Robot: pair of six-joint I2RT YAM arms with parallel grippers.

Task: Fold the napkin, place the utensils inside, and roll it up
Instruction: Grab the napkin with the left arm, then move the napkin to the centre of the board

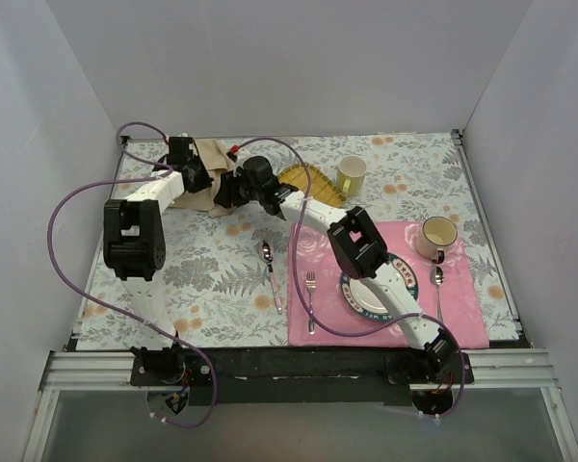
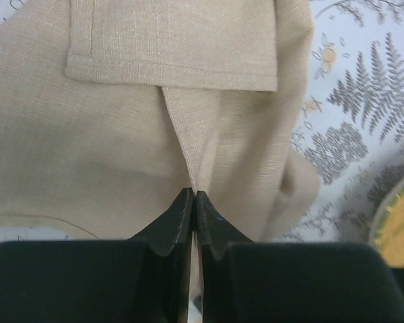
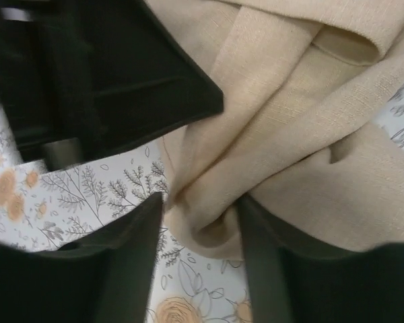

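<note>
- While both arms reach to the far-left corner of the worktop (image 1: 212, 279), the napkin (image 1: 212, 152) sits there in a crumpled heap with its layers overlapping.
- left hand (image 2: 193, 196): fingertips pressed together with a thin ridge of napkin pinched between the tips. The cloth fans out from the pinch, and a hemmed flap lies across the top of the left wrist view.
- right hand (image 3: 200, 205): partly open, fingers astride a bunched twist of napkin. The right-side finger is against the cloth; a sliver of worktop shows between the left-side finger and the cloth. No grip.
- Right wrist view: a black hand body, apparently the left one, fills the upper left, just beside that same bunch.
- utensils (image 1: 311, 313) lie on the near half, well apart from the napkin:
- left spoon (image 1: 267, 252) on bare worktop, just left of the pink mat (image 1: 462, 318)
- fork (image 1: 309, 284) on the mat's left edge
- right spoon (image 1: 437, 289) on the mat, right of the plate (image 1: 411, 277)
- Plate is on the mat, partly hidden under the right arm.
- yellow object (image 1: 313, 178) lies just right of the right hand, with the green mug (image 1: 351, 173) beside it.
- cream mug (image 1: 436, 236) stands on the mat's far-right part.
</note>
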